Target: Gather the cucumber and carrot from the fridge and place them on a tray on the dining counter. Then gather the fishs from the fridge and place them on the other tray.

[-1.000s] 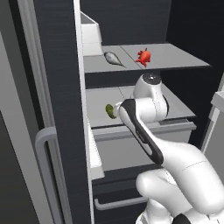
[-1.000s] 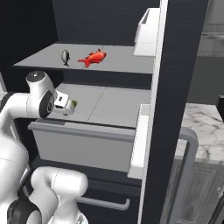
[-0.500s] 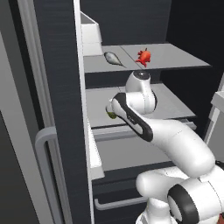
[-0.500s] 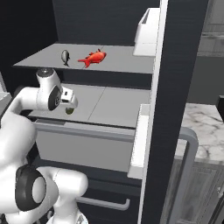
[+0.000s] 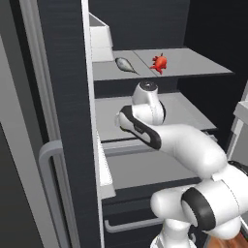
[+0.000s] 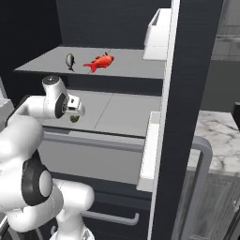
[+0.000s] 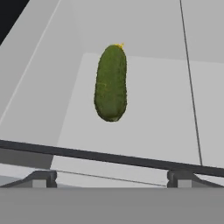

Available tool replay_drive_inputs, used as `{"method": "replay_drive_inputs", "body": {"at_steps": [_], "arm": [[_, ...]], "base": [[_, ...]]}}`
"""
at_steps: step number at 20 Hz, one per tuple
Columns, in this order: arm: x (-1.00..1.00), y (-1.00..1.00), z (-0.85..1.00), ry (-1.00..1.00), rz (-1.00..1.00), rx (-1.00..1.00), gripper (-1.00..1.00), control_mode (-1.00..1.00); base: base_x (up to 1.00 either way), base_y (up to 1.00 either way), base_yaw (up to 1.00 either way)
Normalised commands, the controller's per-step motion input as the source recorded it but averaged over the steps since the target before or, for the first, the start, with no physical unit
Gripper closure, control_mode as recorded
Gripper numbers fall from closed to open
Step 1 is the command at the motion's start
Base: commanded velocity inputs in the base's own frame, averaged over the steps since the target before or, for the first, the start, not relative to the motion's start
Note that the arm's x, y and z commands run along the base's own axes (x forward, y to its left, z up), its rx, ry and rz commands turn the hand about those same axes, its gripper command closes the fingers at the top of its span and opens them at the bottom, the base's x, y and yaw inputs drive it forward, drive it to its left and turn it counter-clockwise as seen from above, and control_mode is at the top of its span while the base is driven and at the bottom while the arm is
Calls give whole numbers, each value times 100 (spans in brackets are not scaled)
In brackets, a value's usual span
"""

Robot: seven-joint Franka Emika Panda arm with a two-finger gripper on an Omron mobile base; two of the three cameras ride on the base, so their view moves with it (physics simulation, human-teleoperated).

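No writing can be read anywhere. The fridge (image 6: 187, 93) stands open: the red fish (image 6: 99, 62) and the grey fish (image 6: 70, 61) lie on its upper shelf. The cucumber (image 7: 111, 83) lies on the middle shelf (image 6: 122, 112), directly ahead of the gripper (image 7: 109, 177), centred between its fingertips (image 7: 41, 178) but apart from them. The jaws stand wide and hold nothing.

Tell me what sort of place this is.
Likely a kitchen, seen at an open fridge: grey shelves hold a cucumber and two fish, with a marble counter beside it.
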Motion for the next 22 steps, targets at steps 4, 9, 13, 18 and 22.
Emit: {"method": "replay_drive_inputs", "body": {"at_steps": [4,9,13,18,22], "arm": [[29,0,-13,0,0,0,-100,-100],[32,4,-10,0,0,0,-100,-100],[32,10,-13,1,0,0,-100,-100],[28,13,-17,1,0,0,-100,-100],[29,13,-22,1,0,-1,-100,-100]], "base": [[0,0,0],[0,0,0],[0,0,0],[0,0,0],[0,0,0]]}}
